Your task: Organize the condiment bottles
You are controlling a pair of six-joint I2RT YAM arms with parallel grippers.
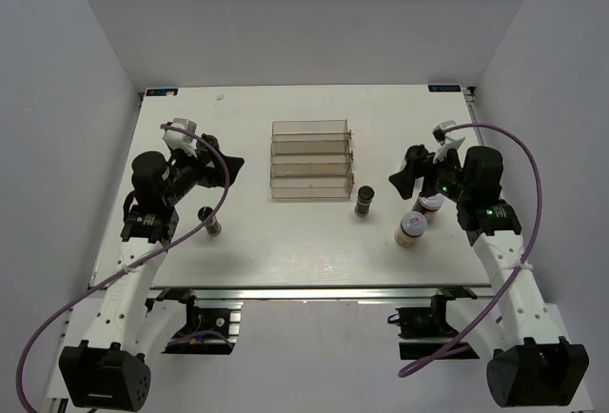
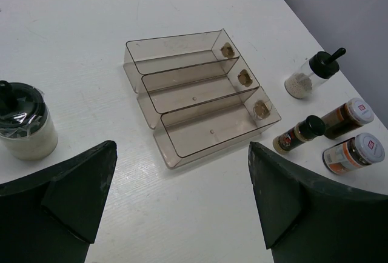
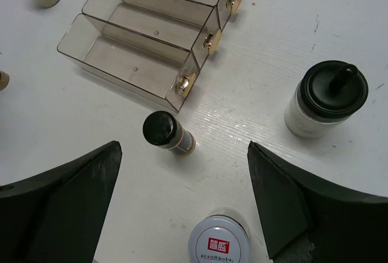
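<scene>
The condiment bottles stand loose on the white table. A dark bottle with a black cap [image 1: 364, 202] [image 3: 167, 133] stands just right of the rack's near end. A brownish jar with a red-marked white lid [image 1: 410, 230] [image 3: 218, 242] is near it, and a second one [image 2: 347, 117] beside it. A pale jar with a black knob top [image 3: 324, 99] [image 2: 312, 75] stands under my right arm. One more knob-topped jar and a small dark bottle are on the left [image 1: 211, 223] [image 2: 21, 123]. My left gripper [image 1: 226, 167] [image 2: 182, 154] and right gripper [image 1: 404, 177] [image 3: 182, 151] are both open and empty above the table.
A clear stepped plastic rack [image 1: 309, 161] [image 2: 200, 99] [image 3: 151, 33] with three empty tiers sits mid-table between the arms. White walls enclose the table on three sides.
</scene>
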